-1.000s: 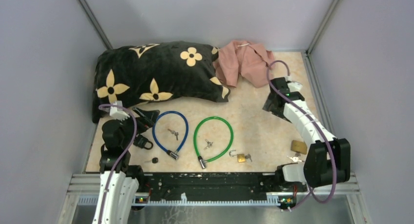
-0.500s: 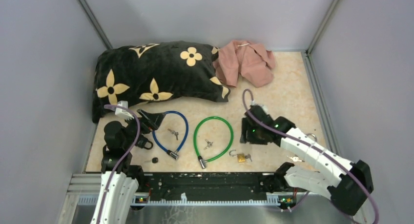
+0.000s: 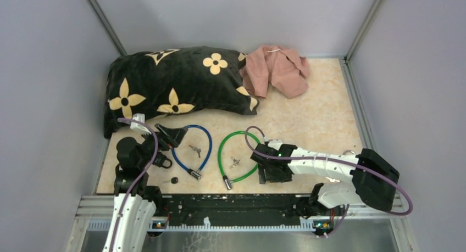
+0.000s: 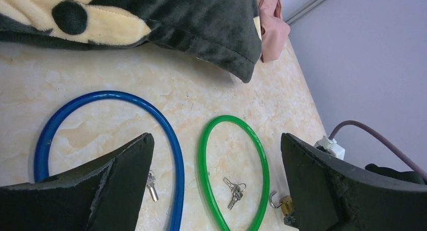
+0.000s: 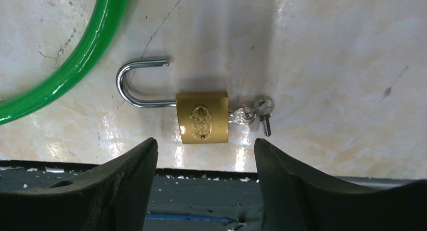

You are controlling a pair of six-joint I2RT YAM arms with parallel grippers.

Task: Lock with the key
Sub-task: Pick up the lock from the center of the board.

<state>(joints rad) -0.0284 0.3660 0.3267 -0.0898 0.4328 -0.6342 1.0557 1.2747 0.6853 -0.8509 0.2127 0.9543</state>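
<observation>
Here, close to the near edge of the marbled surface, a brass padlock lies flat just right of the green loop, beside that loop's near end. Its steel shackle is swung open, with the free end out of the body and the curve pointing toward the green loop. A key sits in the keyhole on the side away from the green loop, and a spare key hangs on the same ring.

The right gripper is over the padlock with its fingers spread wide. The padlock body lies in line with the gap, just past the fingertips, and nothing is pinched.

Inside the green loop lies a small key bunch. Just left of the green loop is a blue loop, with a second bunch inside it. Farther left of the green loop, past the blue one, a black lock rests on the surface.

The left gripper hangs over the blue loop's left side, well left of the green loop, its fingers spread and holding nothing.

Beyond the green loop lies a black pillow with cream flowers. A pink cloth is bunched at the pillow's right end, far behind the green loop.
</observation>
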